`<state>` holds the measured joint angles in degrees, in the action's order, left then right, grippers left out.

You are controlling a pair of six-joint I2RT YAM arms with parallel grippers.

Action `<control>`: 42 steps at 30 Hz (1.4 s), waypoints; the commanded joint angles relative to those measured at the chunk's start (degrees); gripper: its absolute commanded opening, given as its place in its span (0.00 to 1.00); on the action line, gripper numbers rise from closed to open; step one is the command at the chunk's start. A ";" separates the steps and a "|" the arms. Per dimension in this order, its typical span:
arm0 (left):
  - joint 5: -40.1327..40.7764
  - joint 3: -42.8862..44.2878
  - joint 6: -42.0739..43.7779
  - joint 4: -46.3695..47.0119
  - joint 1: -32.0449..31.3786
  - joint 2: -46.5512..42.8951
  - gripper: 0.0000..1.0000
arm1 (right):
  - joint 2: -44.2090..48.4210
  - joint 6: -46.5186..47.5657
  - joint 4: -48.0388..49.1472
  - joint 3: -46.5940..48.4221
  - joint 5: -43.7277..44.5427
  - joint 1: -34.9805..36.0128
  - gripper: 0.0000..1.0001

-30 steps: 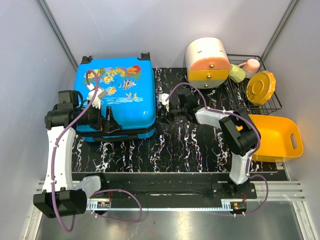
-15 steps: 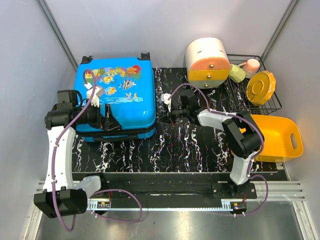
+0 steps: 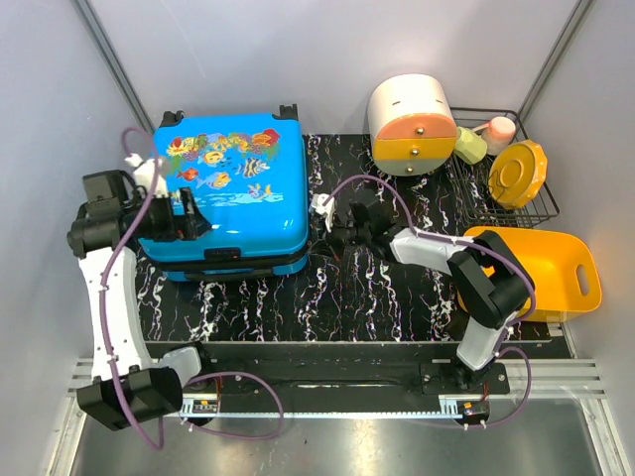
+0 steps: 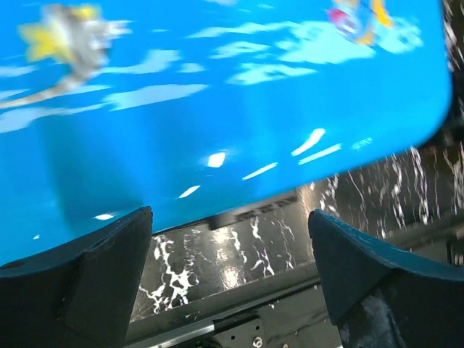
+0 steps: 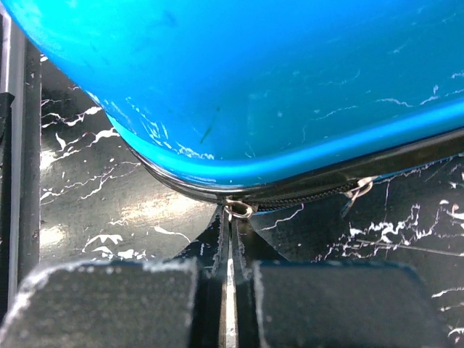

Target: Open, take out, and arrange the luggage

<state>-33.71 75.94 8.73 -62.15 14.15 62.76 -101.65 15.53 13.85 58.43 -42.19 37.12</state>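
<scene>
1. One black marbled surface (image 3: pixel 377 288) carries everything. The luggage (image 3: pixel 233 188) lies flat on it at about 10 o'clock, fish-print shell up and lid shut.
2. We read its long axis as running from 12 to 6 o'clock in the overhead view. The wheels (image 3: pixel 288 111) point to 12, and the dark zip seam (image 5: pixel 304 194) runs along the 3 o'clock side.
3. We judge the shell to be stiff, glossy and slippery, too broad for either arm to span, and probably heavy for them. A pinch on the bare shell would likely skate off. The better holds are the zip hardware first, then the lid's rim once the seam is undone.
4. The left jaws stand wide over the case's 6 o'clock edge. Their fingers (image 4: pixel 72 275) frame the blue shell and a strip of surface, with nothing between them and no contact that we can see.
5. The right jaws are closed tight at the 3 o'clock edge. Their fingers (image 5: pixel 109 304) are pressed together and aimed at the seam.
6. The zipper pull (image 5: pixel 239 210) has its small metal ring right at those closed tips. We cannot tell whether the tab is actually pinched. A second pull (image 5: pixel 359 188) hangs free further along the seam.
</scene>
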 commanded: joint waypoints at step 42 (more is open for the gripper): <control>-4.61 -15.21 10.49 5.90 -1.57 6.06 0.73 | 6.46 -16.15 6.37 -2.01 18.47 -3.37 0.00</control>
<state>-35.35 61.71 14.39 -60.07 19.88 69.23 -99.26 -2.26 18.15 55.99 -24.43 36.27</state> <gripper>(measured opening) 0.732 0.011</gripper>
